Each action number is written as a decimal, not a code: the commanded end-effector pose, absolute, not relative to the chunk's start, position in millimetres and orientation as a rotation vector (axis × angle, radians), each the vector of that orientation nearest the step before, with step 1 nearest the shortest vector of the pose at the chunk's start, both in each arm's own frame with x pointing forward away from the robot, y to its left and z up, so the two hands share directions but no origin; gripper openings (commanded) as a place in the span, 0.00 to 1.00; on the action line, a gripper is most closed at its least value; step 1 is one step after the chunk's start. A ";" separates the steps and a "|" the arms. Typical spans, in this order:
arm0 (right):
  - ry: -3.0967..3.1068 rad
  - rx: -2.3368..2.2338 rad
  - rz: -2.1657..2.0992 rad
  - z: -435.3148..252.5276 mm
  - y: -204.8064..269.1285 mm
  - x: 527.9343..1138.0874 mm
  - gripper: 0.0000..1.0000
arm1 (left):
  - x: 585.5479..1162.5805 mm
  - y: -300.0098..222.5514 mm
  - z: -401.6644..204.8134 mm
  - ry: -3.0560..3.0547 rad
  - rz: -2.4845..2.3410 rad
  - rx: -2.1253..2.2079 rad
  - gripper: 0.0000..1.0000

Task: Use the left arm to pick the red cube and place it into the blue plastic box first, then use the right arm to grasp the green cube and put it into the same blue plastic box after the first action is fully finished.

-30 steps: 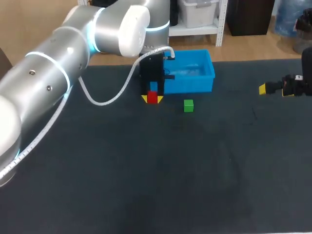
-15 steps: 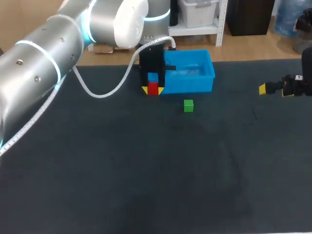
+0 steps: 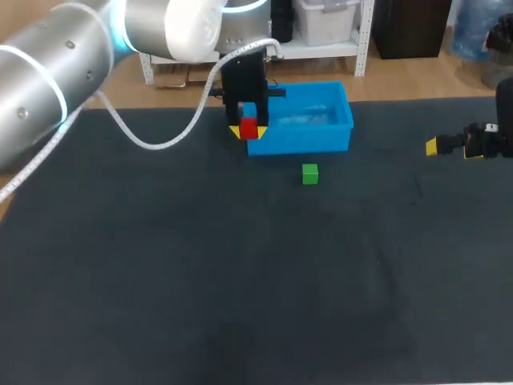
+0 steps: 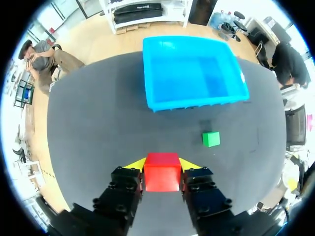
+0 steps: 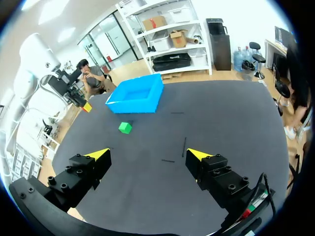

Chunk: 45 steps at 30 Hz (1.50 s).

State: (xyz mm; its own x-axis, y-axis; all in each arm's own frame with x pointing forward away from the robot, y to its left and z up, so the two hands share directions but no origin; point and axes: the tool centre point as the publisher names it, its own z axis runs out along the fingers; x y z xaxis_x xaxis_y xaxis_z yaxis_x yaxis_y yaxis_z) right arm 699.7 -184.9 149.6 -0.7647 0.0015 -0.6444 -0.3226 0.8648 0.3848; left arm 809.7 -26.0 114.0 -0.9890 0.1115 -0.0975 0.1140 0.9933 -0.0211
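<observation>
Left gripper (image 3: pixel 248 132), clamped on red cube (image 3: pixel 248 127), risen beside blue plastic box (image 3: pixel 309 143), apparently at rim height. Left wrist and head views confirm the two-sided grip; right gripper (image 5: pixel 147 155) spread open.

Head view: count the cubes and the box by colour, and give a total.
Red: 1, the red cube
Green: 1, the green cube
Blue: 1, the blue plastic box
Total: 3
</observation>
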 end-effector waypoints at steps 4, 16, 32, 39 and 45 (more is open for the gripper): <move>2.372 -0.232 0.638 149.6 -184.9 700.1 1.00 | 802.5 -21.9 130.9 2.933 -0.067 0.178 0.00; 2.372 -0.232 0.638 149.6 -184.9 700.1 1.00 | 816.0 -23.7 155.4 2.870 -0.080 0.215 0.00; 2.372 -0.232 0.638 149.6 -184.9 700.1 1.00 | 841.9 -38.1 181.9 2.799 -0.073 0.298 0.00; 2.372 -0.232 0.638 149.6 -184.9 700.1 1.00 | 859.7 -39.9 192.5 2.771 -0.061 0.307 0.00; 2.372 -0.232 0.638 149.6 -184.9 700.1 1.00 | 876.2 -41.7 200.3 2.751 -0.051 0.314 0.00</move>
